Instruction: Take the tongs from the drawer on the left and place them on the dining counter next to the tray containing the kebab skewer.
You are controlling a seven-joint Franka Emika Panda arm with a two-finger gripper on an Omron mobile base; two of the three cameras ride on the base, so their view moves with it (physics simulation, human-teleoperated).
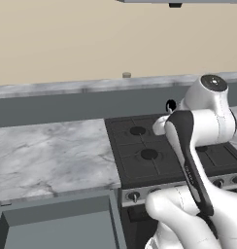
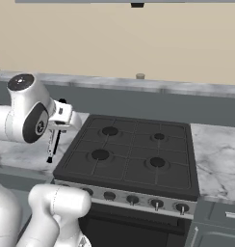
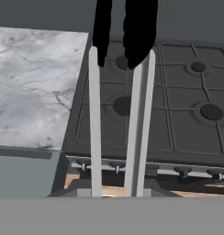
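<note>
My gripper (image 2: 57,129) is shut on the tongs (image 2: 53,144), which stand on end, slightly tilted, tips up, in front of the left part of the black stove. In the hand view the tongs (image 3: 94,128) run up the picture as two silvery arms ending in dark tips above the stove's left burners. The drawer (image 1: 57,226) stands open at the lower left, its plain grey inside showing; its corner (image 3: 22,174) appears below the counter edge. The dining counter, the tray and the kebab skewer are out of view.
A black stove (image 2: 131,154) with several burners and a row of knobs sits between marbled counter slabs (image 1: 47,151). Behind runs a dark grey ledge with a marble cap (image 1: 67,90), and a small beige object (image 2: 140,76) stands on it.
</note>
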